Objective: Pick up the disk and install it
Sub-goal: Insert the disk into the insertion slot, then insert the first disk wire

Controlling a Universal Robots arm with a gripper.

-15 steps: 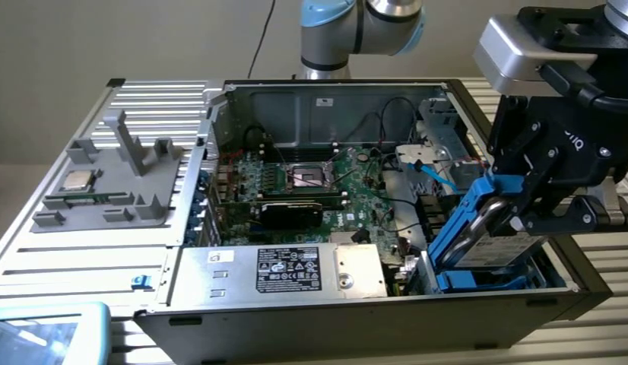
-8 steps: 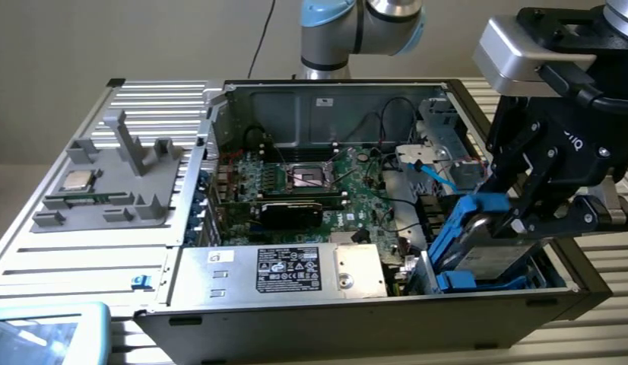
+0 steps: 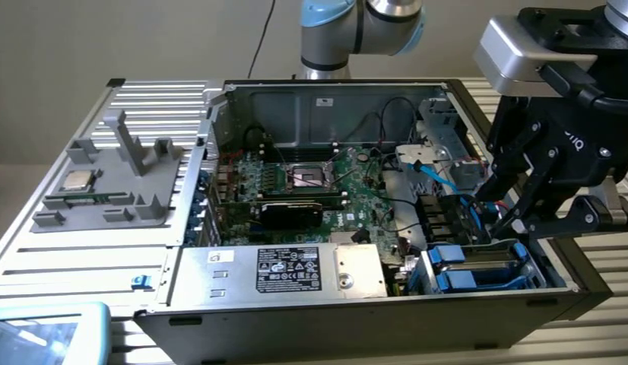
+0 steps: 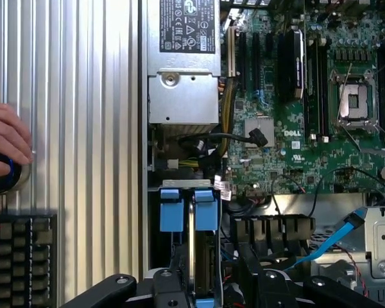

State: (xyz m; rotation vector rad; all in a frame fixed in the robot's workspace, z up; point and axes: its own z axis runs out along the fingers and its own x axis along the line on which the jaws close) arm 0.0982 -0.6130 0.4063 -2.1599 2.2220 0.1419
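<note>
The exterior camera is looking down at a slant on the whole open computer case (image 3: 293, 313) from well back, with the gripper (image 3: 505, 213) hanging nearer the lens than the case. The wrist camera is riding just behind the gripper, facing straight down into the case from close above. Both are taking in the drive bay (image 3: 477, 268) beneath the gripper, and beyond it the power supply (image 3: 283, 270) and motherboard (image 3: 370, 199).

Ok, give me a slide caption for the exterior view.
Gripper reaching into the open computer case, right at the blue-bracketed disk that sits near the power supply.
</note>
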